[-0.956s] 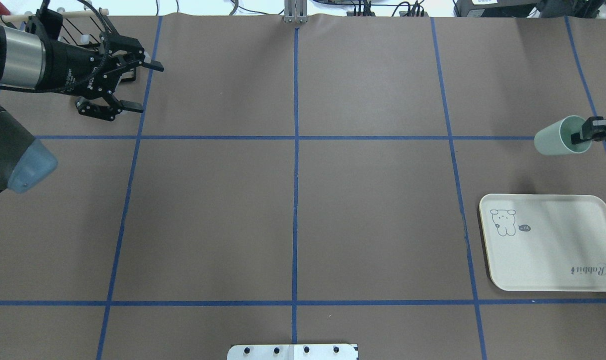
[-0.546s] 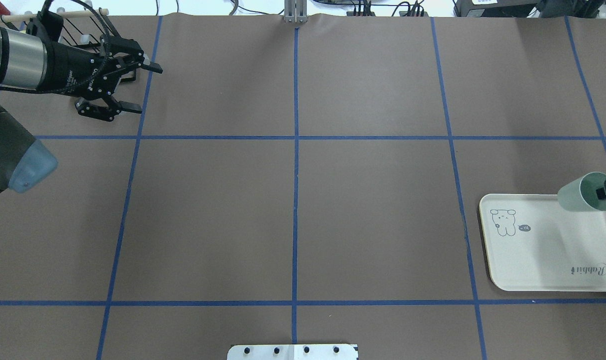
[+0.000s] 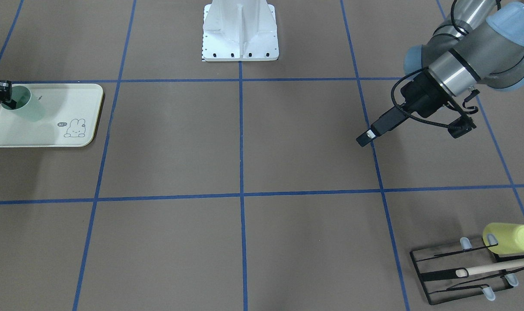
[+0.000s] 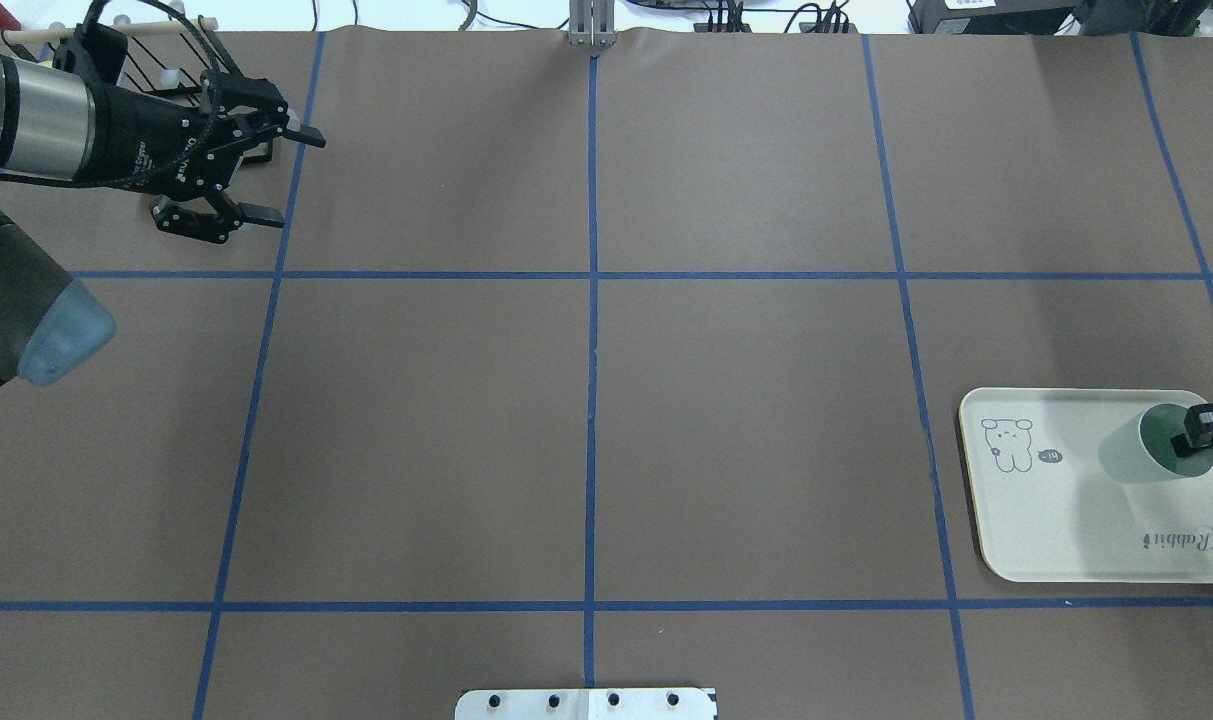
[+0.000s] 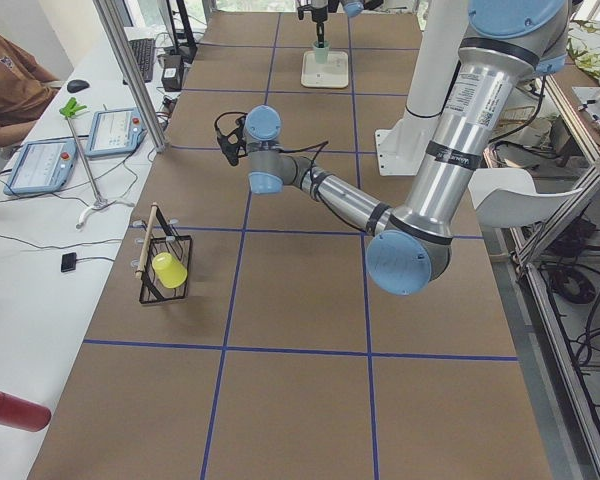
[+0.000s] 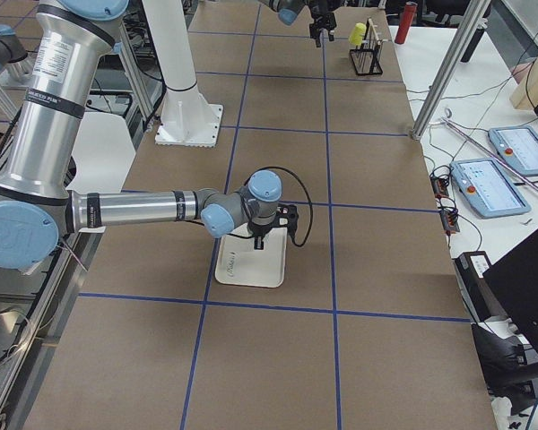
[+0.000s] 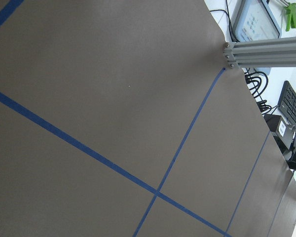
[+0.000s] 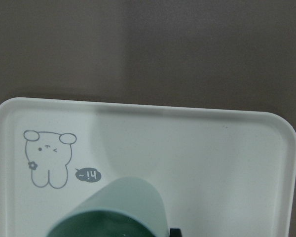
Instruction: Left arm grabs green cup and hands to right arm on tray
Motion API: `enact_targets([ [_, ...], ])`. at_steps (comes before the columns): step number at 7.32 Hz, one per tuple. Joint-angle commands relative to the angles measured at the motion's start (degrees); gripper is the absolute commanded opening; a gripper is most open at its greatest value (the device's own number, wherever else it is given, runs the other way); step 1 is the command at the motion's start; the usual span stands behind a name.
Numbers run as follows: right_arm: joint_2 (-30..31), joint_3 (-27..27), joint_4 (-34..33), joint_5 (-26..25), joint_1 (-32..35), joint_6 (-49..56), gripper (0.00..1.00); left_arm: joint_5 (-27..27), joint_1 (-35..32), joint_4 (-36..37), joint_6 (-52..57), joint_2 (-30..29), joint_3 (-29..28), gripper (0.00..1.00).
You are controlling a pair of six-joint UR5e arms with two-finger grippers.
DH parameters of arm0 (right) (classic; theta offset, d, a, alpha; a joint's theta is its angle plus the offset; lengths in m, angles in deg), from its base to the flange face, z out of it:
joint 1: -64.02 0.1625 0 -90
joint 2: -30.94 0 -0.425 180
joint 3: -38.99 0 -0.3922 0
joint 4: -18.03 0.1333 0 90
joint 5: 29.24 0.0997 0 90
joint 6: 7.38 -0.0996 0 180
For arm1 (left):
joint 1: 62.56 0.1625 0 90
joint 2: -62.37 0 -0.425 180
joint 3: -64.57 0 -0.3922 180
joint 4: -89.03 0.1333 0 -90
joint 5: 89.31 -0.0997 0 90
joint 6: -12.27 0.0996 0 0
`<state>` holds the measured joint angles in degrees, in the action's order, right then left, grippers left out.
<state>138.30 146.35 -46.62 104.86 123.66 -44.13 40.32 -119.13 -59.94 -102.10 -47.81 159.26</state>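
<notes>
right end effector (image 4: 1201, 432) pinches the cup (image 4: 1138, 458) by its rim over the tray (image 4: 1056, 525); released before the base sits flat, it could topple. left end effector (image 4: 296, 175) gapes wide.

Overhead and front-facing cameras face each other; both show the tray (image 4: 1056, 520)
</notes>
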Motion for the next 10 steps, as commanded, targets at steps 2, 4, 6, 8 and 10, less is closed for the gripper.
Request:
enact_targets([
  [2, -0.2, -0.2, 0.1, -0.5, -3.6, -0.3, 0.00, 0.0, 0.1, 0.0, -0.1, -0.1, 0.4, 1.00],
  [4, -0.4, -0.5, 0.1, -2.0, -4.6, -0.3, 0.00, 0.0, 0.0, 0.0, 0.0, -0.1, 0.4, 1.00],
  [6, -1.4, -1.6, 0.1, -2.4, -5.0, -0.3, 0.25, 0.0, 0.0, 0.0, -0.1, -0.1, 0.4, 1.00],
  [8, -1.4, -0.9, 0.2, -2.3, -4.7, -0.2, 0.99, 0.0, 0.0, 0.0, 0.0, -0.3, 0.4, 1.00],
  [10, 0.7, 4.1, 0.6, -1.7, -0.8, 0.4, 1.00, 0.1, -0.5, 0.1, 0.0, -0.3, 0.4, 1.00],
])
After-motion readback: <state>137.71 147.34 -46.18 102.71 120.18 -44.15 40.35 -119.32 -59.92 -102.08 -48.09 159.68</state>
